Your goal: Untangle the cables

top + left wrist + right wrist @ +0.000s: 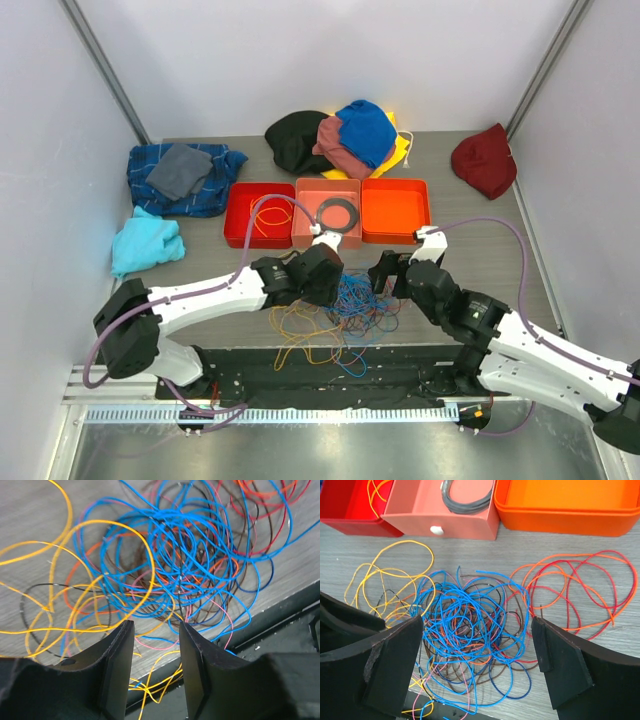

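Shows the cables (345,305) heaped in a tangle on the tabletop (490,260) at lower centre of the top view, just below the pink tray (308,200), left fingers (117,665) partly apart over the blue loops, right fingers (395,660) spread wide, clamping nothing.

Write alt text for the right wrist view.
A tangle of thin cables, mostly blue with yellow loops left and red-orange loops right, lies on the grey table between the fingers of the wide-open right gripper. Behind stand a red tray, a pink tray holding a black ring, and an orange tray.
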Controlling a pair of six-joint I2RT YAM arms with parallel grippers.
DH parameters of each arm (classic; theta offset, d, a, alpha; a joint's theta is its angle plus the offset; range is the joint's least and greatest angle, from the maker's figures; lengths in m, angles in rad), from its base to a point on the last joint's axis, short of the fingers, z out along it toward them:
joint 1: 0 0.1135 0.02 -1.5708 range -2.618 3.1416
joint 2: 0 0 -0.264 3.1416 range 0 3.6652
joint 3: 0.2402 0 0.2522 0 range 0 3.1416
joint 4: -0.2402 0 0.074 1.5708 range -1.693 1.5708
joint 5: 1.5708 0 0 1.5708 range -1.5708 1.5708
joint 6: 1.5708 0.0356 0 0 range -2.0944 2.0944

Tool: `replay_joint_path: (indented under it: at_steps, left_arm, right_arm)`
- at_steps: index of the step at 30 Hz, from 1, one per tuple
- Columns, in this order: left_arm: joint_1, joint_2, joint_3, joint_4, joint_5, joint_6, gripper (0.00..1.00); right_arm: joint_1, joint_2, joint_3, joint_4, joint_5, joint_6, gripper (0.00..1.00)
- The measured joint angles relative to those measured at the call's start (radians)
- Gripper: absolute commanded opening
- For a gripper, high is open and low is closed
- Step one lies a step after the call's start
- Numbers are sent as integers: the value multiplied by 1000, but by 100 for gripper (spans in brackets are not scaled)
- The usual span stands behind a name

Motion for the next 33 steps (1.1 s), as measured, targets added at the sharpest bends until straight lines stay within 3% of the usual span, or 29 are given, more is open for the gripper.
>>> replay_joint_path:
  at_steps: [13, 16, 17, 24, 33]
  left_arm:
    - [-10, 97, -3, 49, 30, 4, 45]
    - [-10, 110, -4, 48, 13, 4, 32]
    - [-10, 112, -4, 46, 2, 2, 23]
    - [-10, 88, -7, 29, -63, -5, 1]
    - [-10, -101, 19, -66, -152, 5, 0]
  right_arm:
    - [0, -23, 6, -26, 18, -2, 100]
    - [0, -23, 6, -25, 20, -2, 100]
    - [0, -23, 6, -26, 20, -2, 100]
    - [0, -22, 6, -26, 21, -2, 100]
    - [0, -18, 7, -25, 20, -2, 100]
